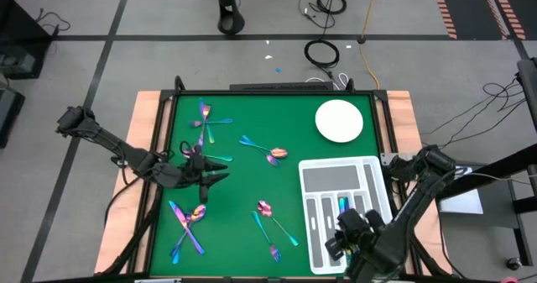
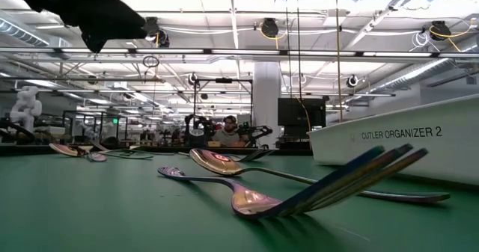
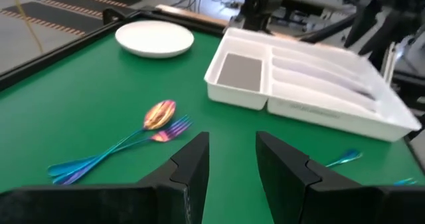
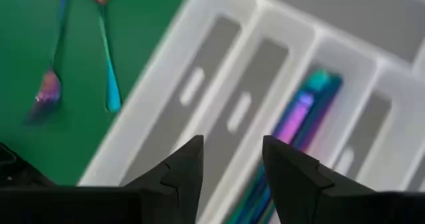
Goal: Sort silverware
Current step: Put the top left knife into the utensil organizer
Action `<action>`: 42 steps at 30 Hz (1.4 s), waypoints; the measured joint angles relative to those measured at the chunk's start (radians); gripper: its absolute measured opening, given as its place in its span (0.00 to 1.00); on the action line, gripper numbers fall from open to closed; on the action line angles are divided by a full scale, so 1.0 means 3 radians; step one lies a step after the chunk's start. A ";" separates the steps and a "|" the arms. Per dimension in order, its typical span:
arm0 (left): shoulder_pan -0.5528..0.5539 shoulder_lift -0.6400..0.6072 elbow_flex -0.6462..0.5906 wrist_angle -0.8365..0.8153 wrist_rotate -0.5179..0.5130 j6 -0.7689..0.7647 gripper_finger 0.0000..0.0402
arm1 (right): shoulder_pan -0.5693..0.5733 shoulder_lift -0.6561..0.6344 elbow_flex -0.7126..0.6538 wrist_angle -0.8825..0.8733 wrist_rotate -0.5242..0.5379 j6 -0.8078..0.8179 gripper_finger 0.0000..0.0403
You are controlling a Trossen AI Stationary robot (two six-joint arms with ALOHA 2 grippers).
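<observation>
Dark right hand (image 4: 232, 167), fingers spread and empty, hovers over the white tray (image 1: 367, 167), seemingly to drop pieces into the narrow slots, where some iridescent pieces (image 4: 299, 117) already lie. The left hand (image 3: 232, 161), also spread and empty, hangs well apart from the tray, likely about to pick from the silverware (image 1: 273, 154) scattered on the green table (image 1: 243, 182). A round white plate (image 1: 339, 120) sits just beyond the tray. The tray wall reads "CUTLER ORGANIZER 2"

Green table (image 1: 243, 174) bears scattered silverware (image 1: 186, 224), white tray (image 1: 319, 178), round plate (image 1: 339, 120)
</observation>
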 joint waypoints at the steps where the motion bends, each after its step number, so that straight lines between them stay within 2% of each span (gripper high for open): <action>1: 0.0000 0.0027 0.0000 0.0002 -0.0001 0.0004 0.31 | -0.0049 -0.0015 0.0000 0.0001 0.0051 -0.0145 0.36; 4: 0.0001 0.0121 0.0000 0.0000 -0.0006 0.0005 0.31 | -0.0231 -0.0029 0.0000 0.0056 0.0149 -0.0721 0.36; 8: 0.0024 0.0280 0.0000 -0.0046 -0.0152 -0.0068 0.31 | -0.0551 -0.0029 0.0000 0.0317 0.0120 -0.1881 0.36; 12: 0.0224 0.0343 0.0000 -0.0299 -0.0194 -0.0269 0.31 | -0.0943 -0.0040 0.0000 0.0725 0.0139 -0.2964 0.36; 17: 0.0680 0.0313 0.0001 -0.0822 0.0104 -0.0633 0.31 | -0.1483 -0.0084 0.0000 0.1264 0.0065 -0.4244 0.36; 23: 0.1394 0.0306 0.0005 -0.1402 0.0642 -0.0961 0.31 | -0.2192 -0.0084 0.0000 0.1999 -0.0561 -0.5430 0.36; 26: 0.1722 0.0307 0.0005 -0.1610 0.0831 -0.0977 0.31 | -0.2472 -0.0072 0.0000 0.2281 -0.0795 -0.5743 0.36; 31: 0.1999 0.0311 0.0005 -0.1722 0.0933 -0.1044 0.31 | -0.2768 -0.0037 0.0000 0.2613 -0.0852 -0.5931 0.36; 38: 0.1997 0.0311 0.0005 -0.1764 0.0986 -0.1145 0.31 | -0.2878 0.0072 -0.0004 0.3114 -0.1551 -0.6109 0.36; 42: 0.1866 0.0311 0.0004 -0.1852 0.1065 -0.1308 0.31 | -0.2842 0.0068 -0.0006 0.3352 -0.1613 -0.6180 0.36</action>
